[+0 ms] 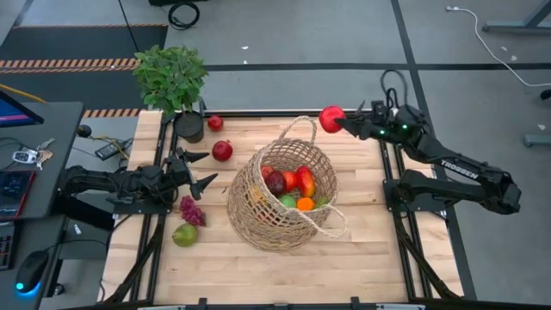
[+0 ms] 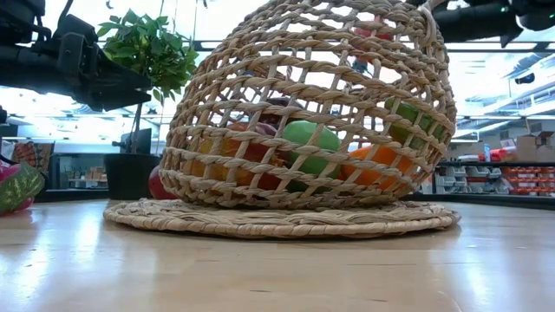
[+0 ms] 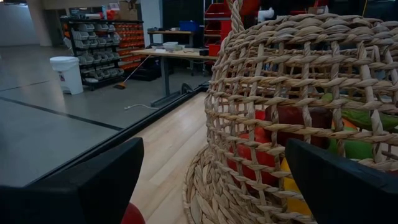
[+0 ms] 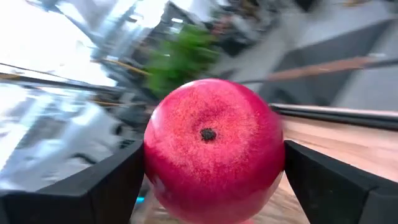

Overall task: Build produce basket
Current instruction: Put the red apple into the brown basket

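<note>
Two arms: both at the counter, L on its left side, R at the far right corner.
R pincer: closed on a red apple, fingers on either side of it; held near the counter's far edge, beside the basket's far handle. Wrist view shows apple filling the gap, dark dimple facing cam.
L pincer: wide, holding nothing; just left of basket, pointing at its wall. Fingers spread in wrist view w/ weave right ahead.
Basket: mid-counter, tan open weave, upright so the mouth faces up; one loop handle at far side, one at near right.
Produce in basket: dark red piece, red ones, green, orange. Low view shows green and orange through the weave.
Produce loose on counter: red fruit left of basket; smaller red one by the pot; purple grapes and green pear near left.
Plant: leafy, black pot, far left corner.
</note>
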